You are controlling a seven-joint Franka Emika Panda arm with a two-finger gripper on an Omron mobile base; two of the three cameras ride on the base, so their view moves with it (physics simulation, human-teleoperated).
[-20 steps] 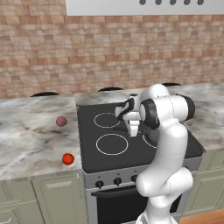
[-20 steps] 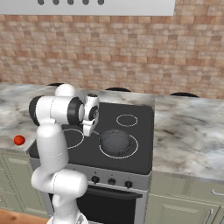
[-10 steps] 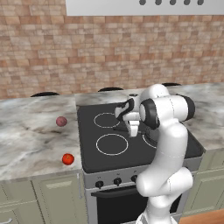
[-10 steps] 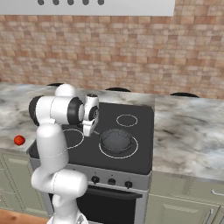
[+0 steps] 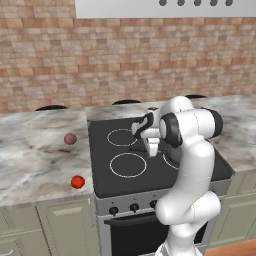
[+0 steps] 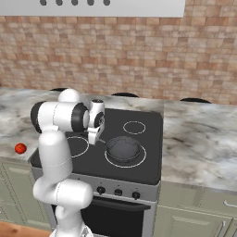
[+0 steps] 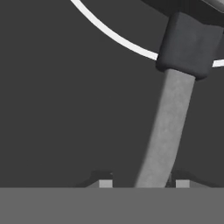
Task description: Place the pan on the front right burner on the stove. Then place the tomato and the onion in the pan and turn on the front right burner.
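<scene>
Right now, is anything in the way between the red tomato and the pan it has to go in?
Nothing visible blocks it. The tomato sits on the counter left of the stove, and the pan rests empty on the front right burner. Between them lie bare counter and black cooktop. The onion sits farther back, off that path.

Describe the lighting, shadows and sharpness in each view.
Left base view: even flat light, no clear shadow beside the onion. Right base view: crisp render, no glare on the stove. Hand view: the pan handle is soft and grainy this close; the front right burner outline stays sharp.
</scene>
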